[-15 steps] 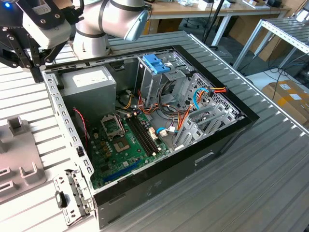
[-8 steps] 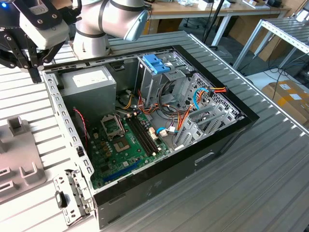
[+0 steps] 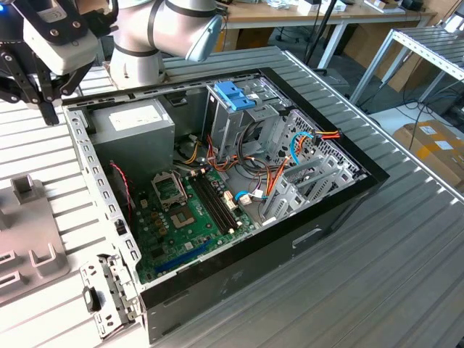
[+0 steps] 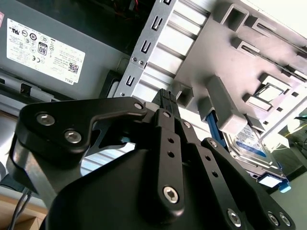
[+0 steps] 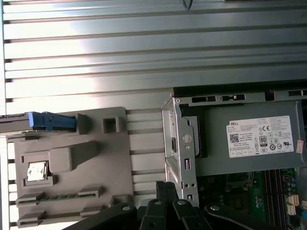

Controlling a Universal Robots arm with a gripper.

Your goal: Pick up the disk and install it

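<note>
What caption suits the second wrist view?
Gripper beside the grey fixture where the disk lies, not yet grasped.

Blue-railed disk (image 4: pixel 250 143), grey ribbed table (image 3: pixel 406 254), green motherboard (image 3: pixel 190 221).

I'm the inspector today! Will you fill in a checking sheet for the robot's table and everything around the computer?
surface: ribbed metal table holding an open computer case.
job's things: the disk, with blue rails, sits in the grey fixture, outside the case.
clutter: nothing seen.
grippers: gripper shut, empty, apart from the disk.
cables: orange, red and blue wires inside the case.
surroundings: a workbench and a cardboard box.
</note>
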